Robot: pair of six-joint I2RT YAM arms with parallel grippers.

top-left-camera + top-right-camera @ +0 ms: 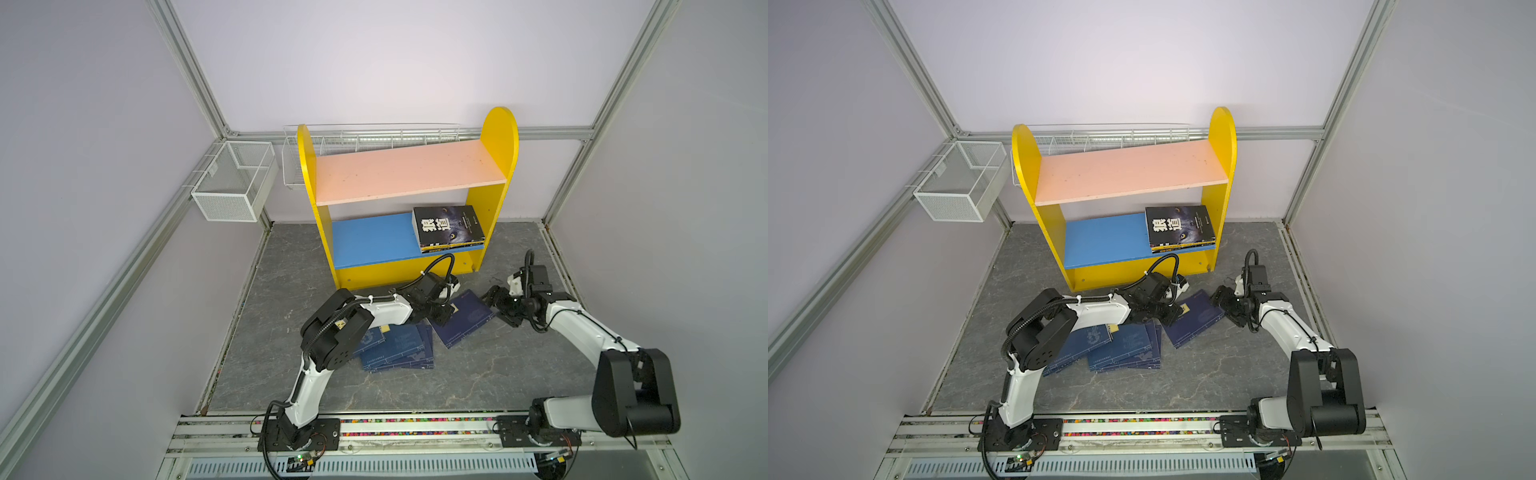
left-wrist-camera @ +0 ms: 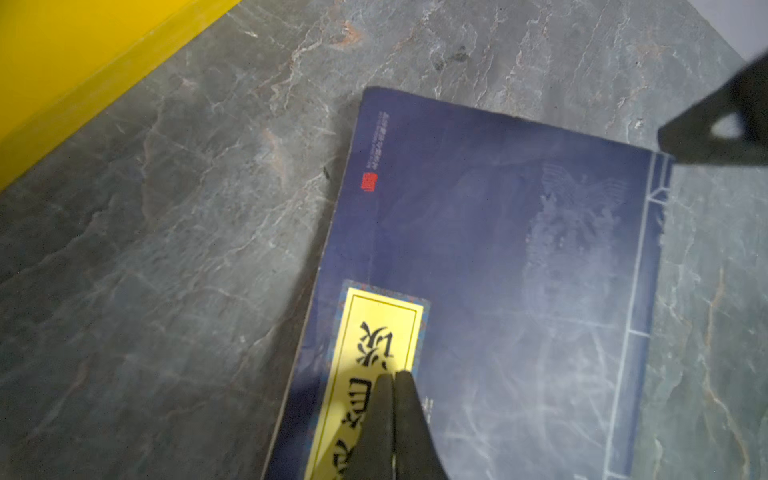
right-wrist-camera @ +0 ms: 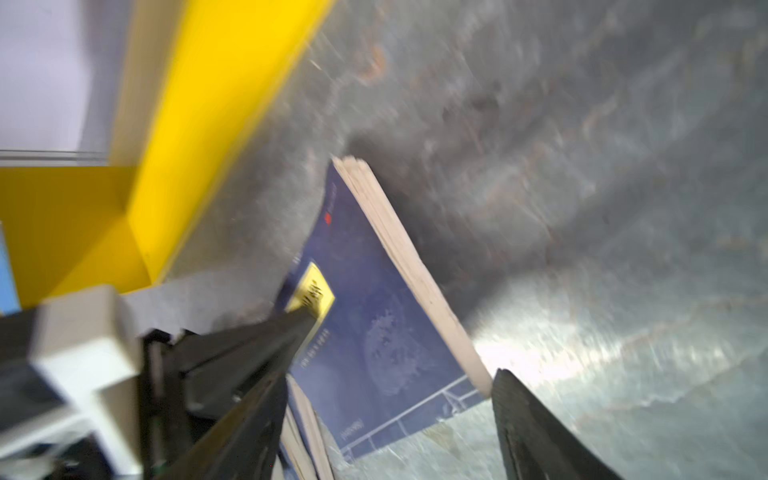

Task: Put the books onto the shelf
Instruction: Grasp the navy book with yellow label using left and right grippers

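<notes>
L gripper over navy book label, stack half-hidden

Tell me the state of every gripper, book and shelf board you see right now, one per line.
left gripper: shut, tips pressing the yellow label
right gripper: open, at the separate navy book's edge
separate navy book: lying on the table, cover up
navy book pile: fanned out on the table
black book: flat on the blue lower board, atop another book
pink upper board: no books
</notes>
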